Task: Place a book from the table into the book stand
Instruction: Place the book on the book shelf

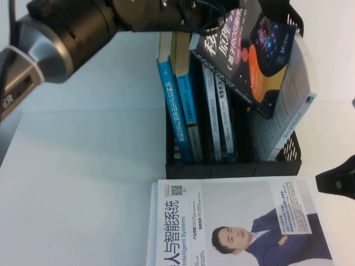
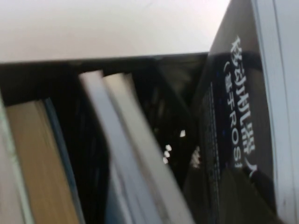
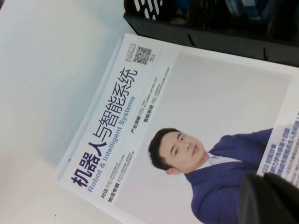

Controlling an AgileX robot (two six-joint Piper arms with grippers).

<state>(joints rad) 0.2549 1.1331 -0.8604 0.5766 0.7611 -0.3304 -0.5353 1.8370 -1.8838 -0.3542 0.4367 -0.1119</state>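
White-covered book [image 1: 238, 221] with suited man's portrait, flat on table [image 1: 77, 183], touching front lip of book stand [image 1: 233, 166]. Inside stand: blue-spined books [image 1: 183, 105] upright. Dark book [image 1: 249, 50] tilted over stand's right slot, upper end under left gripper [image 1: 222, 11]; grip on it hidden, fingers impossible to tell. Right gripper [image 1: 335, 180] just right of stand's front corner, fingers impossible to tell.

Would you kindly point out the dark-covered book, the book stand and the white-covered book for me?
the book [image 1: 260, 52], high view, on its dark front cover.
the book stand [image 1: 233, 168], high view, on its low front lip.
white-covered book [image 3: 219, 98], right wrist view, on the pale cover above the portrait.
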